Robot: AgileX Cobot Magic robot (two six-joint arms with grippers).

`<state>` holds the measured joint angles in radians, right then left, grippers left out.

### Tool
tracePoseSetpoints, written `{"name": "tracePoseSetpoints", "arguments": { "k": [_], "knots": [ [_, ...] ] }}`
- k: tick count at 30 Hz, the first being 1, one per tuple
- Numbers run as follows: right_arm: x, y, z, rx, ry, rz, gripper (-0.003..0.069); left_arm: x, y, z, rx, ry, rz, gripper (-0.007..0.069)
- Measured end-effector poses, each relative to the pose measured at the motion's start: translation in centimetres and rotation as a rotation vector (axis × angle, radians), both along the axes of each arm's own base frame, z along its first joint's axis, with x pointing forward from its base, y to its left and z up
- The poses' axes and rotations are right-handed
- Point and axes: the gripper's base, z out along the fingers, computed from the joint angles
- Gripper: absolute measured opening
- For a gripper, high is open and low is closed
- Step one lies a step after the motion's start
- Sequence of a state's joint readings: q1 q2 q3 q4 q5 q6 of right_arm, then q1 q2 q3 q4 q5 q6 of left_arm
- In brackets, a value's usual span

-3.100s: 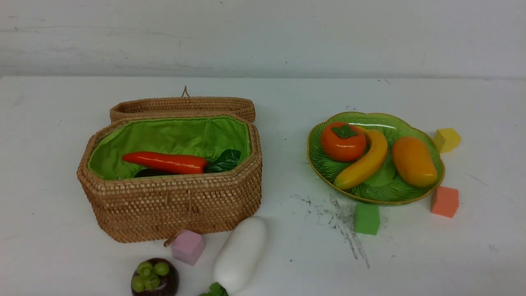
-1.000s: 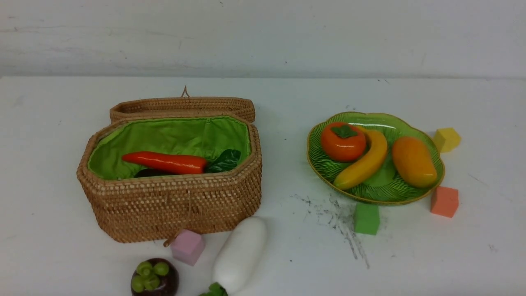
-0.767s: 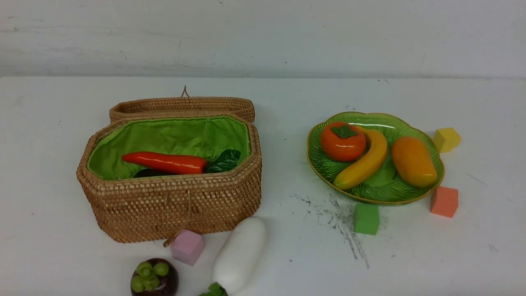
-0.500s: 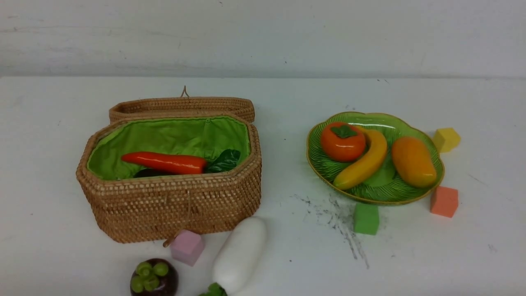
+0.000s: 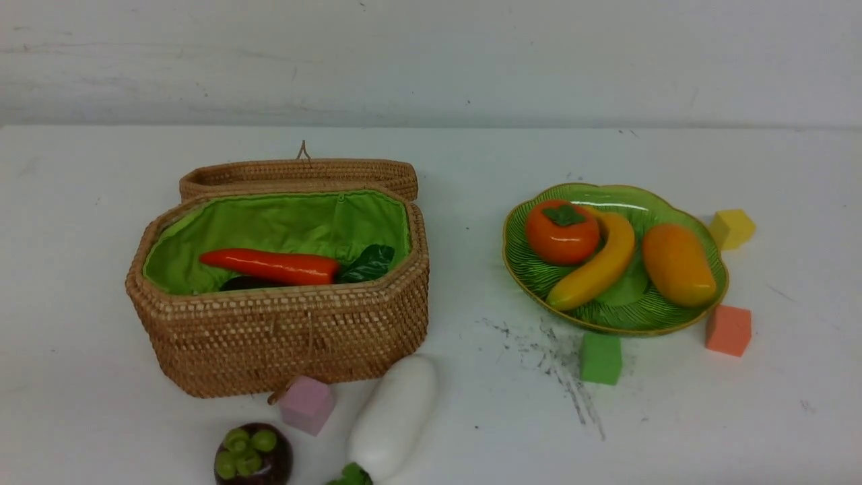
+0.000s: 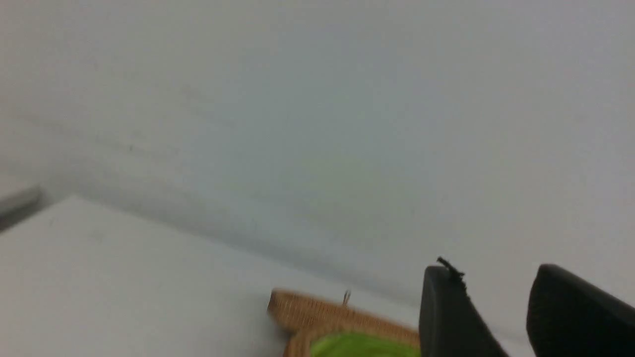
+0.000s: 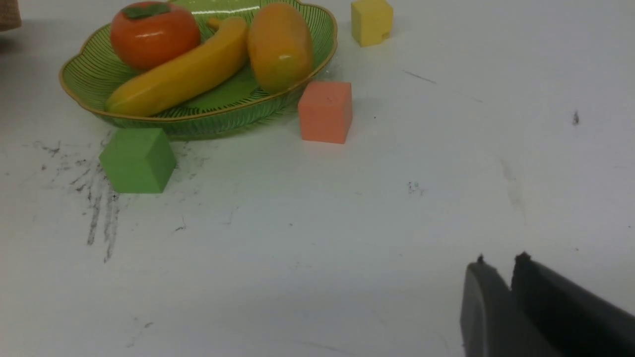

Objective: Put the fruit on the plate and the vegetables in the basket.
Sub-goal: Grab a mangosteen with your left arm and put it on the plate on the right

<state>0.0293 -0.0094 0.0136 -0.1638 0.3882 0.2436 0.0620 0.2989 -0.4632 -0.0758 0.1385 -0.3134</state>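
- A white table (image 5: 673, 417) stands against a plain pale wall (image 5: 431, 60); neither arm shows in the front view.
- On the right, the green glass plate (image 5: 623, 199) holds three fruits: a persimmon (image 5: 562, 232), a banana (image 5: 596, 266) leaning against it, and a mango (image 5: 678, 265) beside the banana.
- On the left, the wicker basket (image 5: 283, 343) stands with its lid (image 5: 300, 175) folded back. Inside lies a carrot (image 5: 273, 266), with a dark shape, probably the eggplant (image 5: 242, 284), mostly hidden below it.
- Two items are left on the table at the near edge: the white radish (image 5: 394, 417) just in front of the basket, and the mangosteen (image 5: 252, 457) near it.
- By this layout the task looks well over half done; the radish belongs in the basket, the mangosteen on the plate.
- Foam cubes sit around: a pink cube (image 5: 308, 404) against the basket, and a green cube (image 5: 601, 358), an orange cube (image 5: 728, 330) and a yellow cube (image 5: 733, 229) ringing the plate.
- The left gripper (image 6: 493, 282) is raised with its jaws apart and empty.
- The right gripper (image 7: 498, 265) is low over bare table, its jaws almost pressed together, gripping nothing.
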Motion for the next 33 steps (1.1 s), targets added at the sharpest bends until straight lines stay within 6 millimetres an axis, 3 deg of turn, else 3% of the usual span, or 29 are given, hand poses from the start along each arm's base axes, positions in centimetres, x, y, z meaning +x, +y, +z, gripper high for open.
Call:
{"name": "tracePoseSetpoints", "arguments": {
  "k": [1, 2, 6, 15, 19, 24, 33],
  "knots": [
    [0.0, 0.0, 0.0, 0.000, 0.000, 0.000, 0.0098, 0.1, 0.0, 0.1, -0.001, 0.016, -0.001, 0.0239],
    [0.0, 0.0, 0.0, 0.000, 0.000, 0.000, 0.0100, 1.2, 0.0, 1.0, -0.006, 0.138, -0.010, 0.0239],
    [0.0, 0.0, 0.0, 0.000, 0.000, 0.000, 0.0106, 3.7, 0.0, 0.5, -0.014, 0.473, -0.027, 0.0239],
    [0.0, 0.0, 0.0, 0.000, 0.000, 0.000, 0.0115, 7.3, -0.6, -1.9, -0.130, 0.719, -0.103, 0.0239],
    [0.0, 0.0, 0.0, 0.000, 0.000, 0.000, 0.0120, 8.3, -1.8, -3.3, -0.004, 0.848, -0.242, 0.0239],
    [0.0, 0.0, 0.0, 0.000, 0.000, 0.000, 0.0129, 9.5, -4.7, -5.3, 0.142, 0.977, -0.460, 0.0239],
    [0.0, 0.0, 0.0, 0.000, 0.000, 0.000, 0.0141, 11.2, -6.7, -8.0, 0.188, 1.118, -0.549, 0.0240]
  ]
}}
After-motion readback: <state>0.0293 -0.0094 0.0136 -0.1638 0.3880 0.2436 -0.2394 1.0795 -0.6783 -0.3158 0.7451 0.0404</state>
